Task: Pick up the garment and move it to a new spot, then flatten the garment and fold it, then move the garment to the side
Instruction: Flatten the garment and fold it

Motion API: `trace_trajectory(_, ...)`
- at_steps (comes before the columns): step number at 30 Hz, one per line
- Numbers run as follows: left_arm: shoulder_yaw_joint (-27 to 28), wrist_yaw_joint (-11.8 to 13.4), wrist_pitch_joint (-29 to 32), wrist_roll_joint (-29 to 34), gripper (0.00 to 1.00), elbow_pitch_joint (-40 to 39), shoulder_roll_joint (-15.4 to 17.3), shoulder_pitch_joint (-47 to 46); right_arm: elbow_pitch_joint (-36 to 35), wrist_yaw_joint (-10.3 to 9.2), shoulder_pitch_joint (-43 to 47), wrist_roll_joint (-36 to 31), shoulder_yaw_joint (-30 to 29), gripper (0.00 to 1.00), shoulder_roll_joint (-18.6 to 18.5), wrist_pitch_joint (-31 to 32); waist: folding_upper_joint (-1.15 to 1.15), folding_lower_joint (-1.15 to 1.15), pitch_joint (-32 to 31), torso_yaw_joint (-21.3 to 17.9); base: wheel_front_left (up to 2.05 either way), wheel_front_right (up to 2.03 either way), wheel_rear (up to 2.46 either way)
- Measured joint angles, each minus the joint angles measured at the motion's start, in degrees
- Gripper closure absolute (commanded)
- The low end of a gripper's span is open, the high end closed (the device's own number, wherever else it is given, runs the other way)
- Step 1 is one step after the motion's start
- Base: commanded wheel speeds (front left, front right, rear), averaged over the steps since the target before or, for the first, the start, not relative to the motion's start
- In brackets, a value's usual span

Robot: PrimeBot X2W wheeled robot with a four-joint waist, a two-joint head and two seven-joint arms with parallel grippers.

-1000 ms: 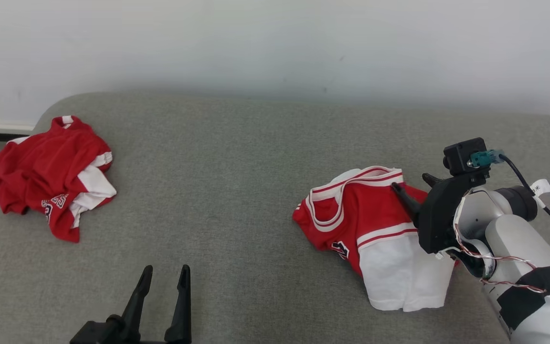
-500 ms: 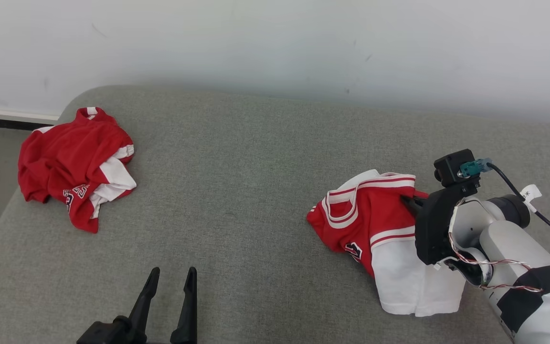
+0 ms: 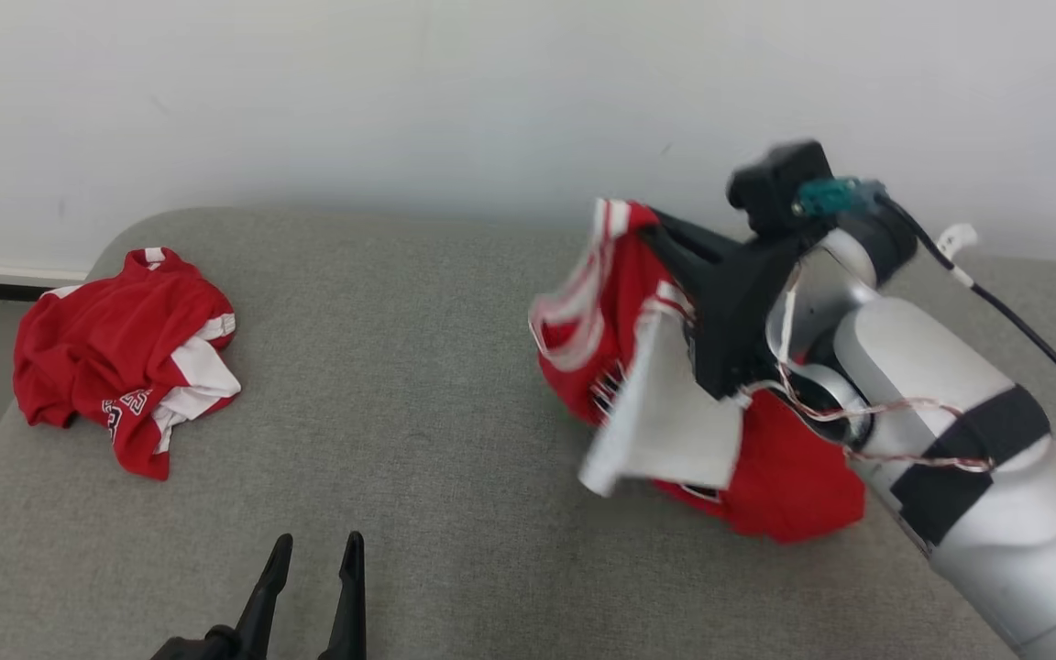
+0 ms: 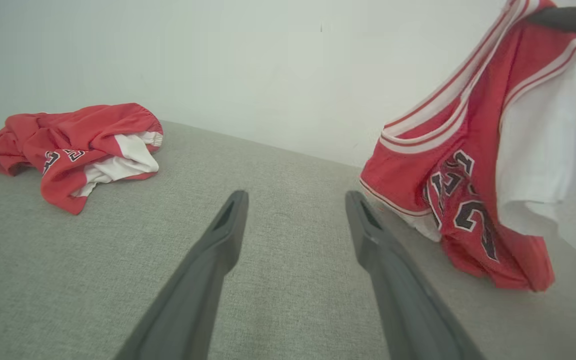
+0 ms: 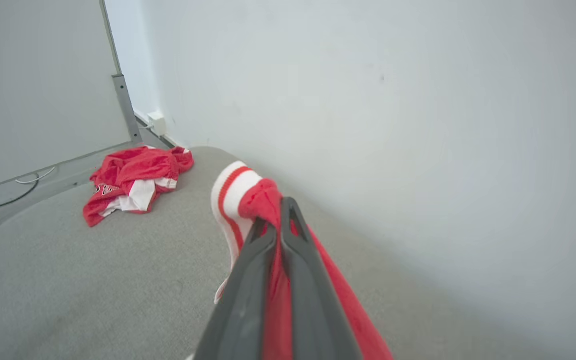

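The right gripper (image 3: 661, 229) is pinching the red-and-white mesh jersey (image 4: 433, 165) by its striped trim — cloth is hanging crumpled over the grey woven table (image 3: 418, 367); the left gripper (image 3: 318, 541) is gaping empty.

Red-and-white jersey (image 3: 789, 495), bunched, hanging, hem perhaps grounded.

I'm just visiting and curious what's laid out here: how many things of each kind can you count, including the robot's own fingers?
Red-and-white garments: 2 (lifted jersey, crumpled jersey)
Pairs of robot fingers: 2 (left fingers, right fingers)
Grey table: 1
Total: 5
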Motion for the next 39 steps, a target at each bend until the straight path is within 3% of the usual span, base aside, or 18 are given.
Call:
trace_trajectory(11,0.02,0.49,-0.01,-0.16,0.0,-0.7,-0.01,0.09,-0.09,0.0,-16.89,-1.33,1.04,1.0,5.95,-6.02,0.0,0.0,-0.12,-2.32,0.0,0.0,0.0)
trace_trajectory(14,-0.3,0.53,-0.01,-0.45,0.0,-0.7,-0.01,0.02,2.98,0.0,-19.84,-3.35,-2.75,1.0,7.25,-8.8,0.0,0.0,0.23,-2.65,0.0,0.0,0.0)
trace_trajectory(18,-0.54,0.71,-0.01,-0.6,0.0,-0.69,-0.01,-0.07,10.2,0.0,-20.41,-8.66,-12.0,1.0,8.2,-10.53,0.0,0.0,0.52,-2.93,0.0,0.0,0.0)
trace_trajectory(23,-0.52,0.99,-0.01,-0.76,0.0,-0.73,-0.02,-0.18,18.57,0.0,-12.99,-13.94,-21.93,1.0,8.45,-7.61,0.0,0.0,0.85,-3.26,0.0,0.0,0.0)
trace_trajectory(27,-0.19,0.9,-0.01,-0.76,0.0,-0.83,-0.02,-0.27,22.43,0.0,-5.44,-18.03,-29.62,1.0,6.48,-7.25,0.0,0.0,1.37,-3.82,0.0,0.0,0.0)
trace_trajectory(34,0.14,0.41,-0.01,-0.74,0.0,-0.65,-0.01,-1.03,24.55,0.0,6.93,-25.97,-44.41,1.0,3.81,-8.26,0.0,0.0,2.55,-5.35,0.0,0.0,0.0)
trace_trajectory(39,0.24,-0.03,-0.01,-0.56,0.0,-0.25,-0.02,-1.72,23.74,0.0,13.88,-31.64,-54.1,1.0,5.08,-8.17,0.0,0.0,3.31,-6.56,0.0,0.0,0.0)
